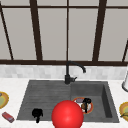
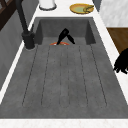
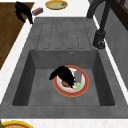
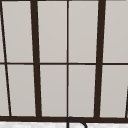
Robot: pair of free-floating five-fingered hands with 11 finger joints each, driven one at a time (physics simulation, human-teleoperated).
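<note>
While a red ball [image 1: 67,115] is sitting nearest the front, the left robot hand [image 1: 37,114] is hanging at the sink's [image 1: 45,93] near edge, fingers drooping loosely and holding nothing. Farther in, the right robot hand [image 3: 63,75] is reaching down onto the plate [image 3: 83,86] in the basin, fingers relaxed over the food [image 3: 66,83]. Behind, the faucet [image 1: 68,72] is standing before the window [image 4: 52,32].

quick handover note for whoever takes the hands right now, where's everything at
Right hand: down in the sink basin, fingers reaching onto the orange-rimmed plate with food scraps; I cannot tell whether it grips anything.
Left hand: idle in the air at the front edge of the draining board, fingers hanging relaxed.
Red ball sits in front of the sink. Yellow plates rest on the counter at both ends, a small red block at left.
Plate lies in the basin, not lifted.
</note>
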